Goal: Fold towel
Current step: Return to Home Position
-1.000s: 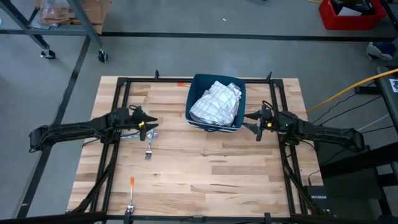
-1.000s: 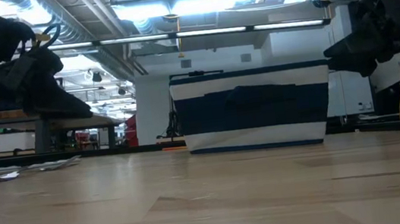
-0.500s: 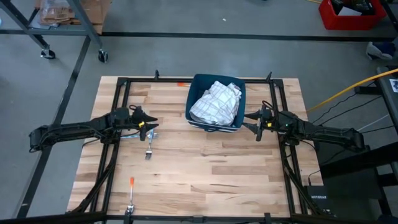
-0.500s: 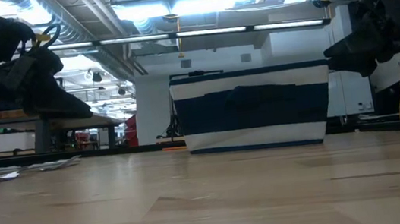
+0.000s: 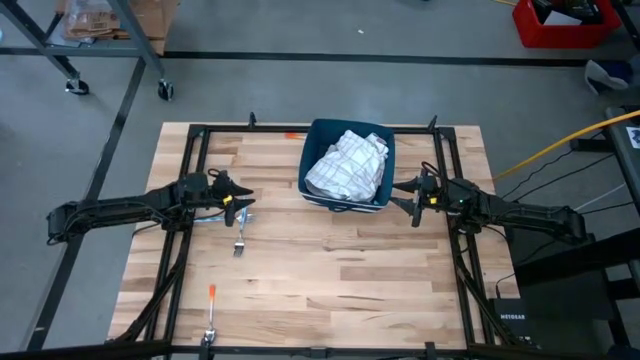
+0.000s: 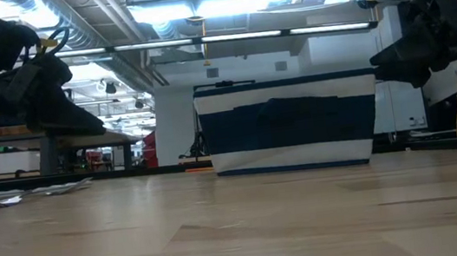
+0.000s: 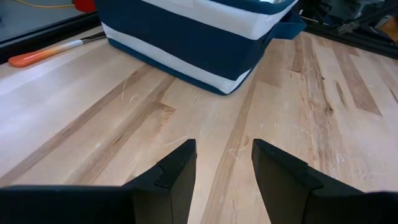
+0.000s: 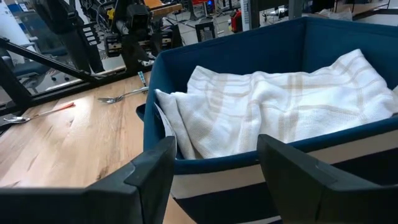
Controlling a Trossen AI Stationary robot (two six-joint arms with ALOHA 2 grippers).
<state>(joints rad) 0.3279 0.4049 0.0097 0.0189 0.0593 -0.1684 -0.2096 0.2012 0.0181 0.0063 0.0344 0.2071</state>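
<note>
A white checked towel (image 5: 346, 165) lies crumpled inside a navy and white striped basket (image 5: 312, 170) at the table's far middle; the right wrist view shows the towel (image 8: 280, 112) heaped against the basket's blue walls. My left gripper (image 5: 246, 200) stands open above the table, to the left of the basket, with bare wood between its fingers (image 7: 224, 163). To the basket's right my right gripper (image 5: 397, 197) stands open, its fingers pointing at the basket's right wall (image 8: 214, 158) and holding nothing.
A fork (image 5: 240, 243) lies on the wood just near of the left gripper. A utensil with an orange handle (image 5: 211, 310) lies near the front left edge. A black metal frame (image 5: 190, 150) rims the table. The table's near half is mostly bare wood.
</note>
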